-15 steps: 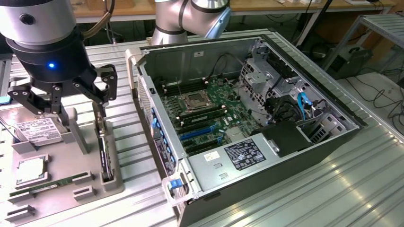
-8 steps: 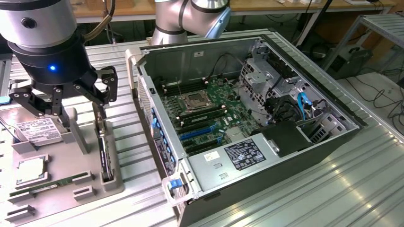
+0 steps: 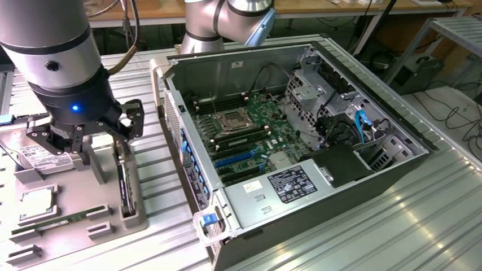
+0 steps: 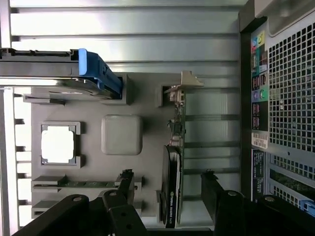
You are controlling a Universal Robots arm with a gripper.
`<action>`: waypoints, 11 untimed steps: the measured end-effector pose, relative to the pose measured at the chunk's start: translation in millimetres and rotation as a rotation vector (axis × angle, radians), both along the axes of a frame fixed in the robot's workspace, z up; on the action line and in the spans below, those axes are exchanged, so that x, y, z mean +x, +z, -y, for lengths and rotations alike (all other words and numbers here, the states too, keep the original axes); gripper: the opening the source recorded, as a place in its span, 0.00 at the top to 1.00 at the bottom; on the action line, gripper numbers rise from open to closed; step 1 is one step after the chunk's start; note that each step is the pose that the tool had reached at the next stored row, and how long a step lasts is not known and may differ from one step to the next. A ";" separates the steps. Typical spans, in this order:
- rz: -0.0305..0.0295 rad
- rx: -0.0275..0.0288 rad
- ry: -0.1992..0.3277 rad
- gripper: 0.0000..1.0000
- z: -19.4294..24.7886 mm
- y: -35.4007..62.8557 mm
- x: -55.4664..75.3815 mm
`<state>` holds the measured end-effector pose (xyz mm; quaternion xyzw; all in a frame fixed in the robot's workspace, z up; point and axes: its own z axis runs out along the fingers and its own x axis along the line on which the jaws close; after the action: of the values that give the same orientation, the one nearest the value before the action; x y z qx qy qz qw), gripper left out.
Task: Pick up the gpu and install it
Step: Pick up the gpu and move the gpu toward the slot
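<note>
While tool hangs over gpu, jaws wide apart, gripping nothing.

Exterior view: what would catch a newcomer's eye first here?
The open computer case sits in the middle, its green motherboard bared. At the exterior view's left the gripper hangs open above a grey tray, right over the gpu, which stands on edge in its slot.
</note>
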<state>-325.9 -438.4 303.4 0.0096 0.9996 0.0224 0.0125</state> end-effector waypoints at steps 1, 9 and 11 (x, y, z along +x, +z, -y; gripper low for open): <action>-0.0001 0.0000 0.000 0.34 0.1 -3.1 0.0; -0.0016 0.0042 0.000 0.34 7.7 -40.8 0.0; -0.0016 0.0064 0.000 0.34 8.3 -44.4 0.0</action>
<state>-325.9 -446.7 259.0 0.0097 0.9996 0.0256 0.0116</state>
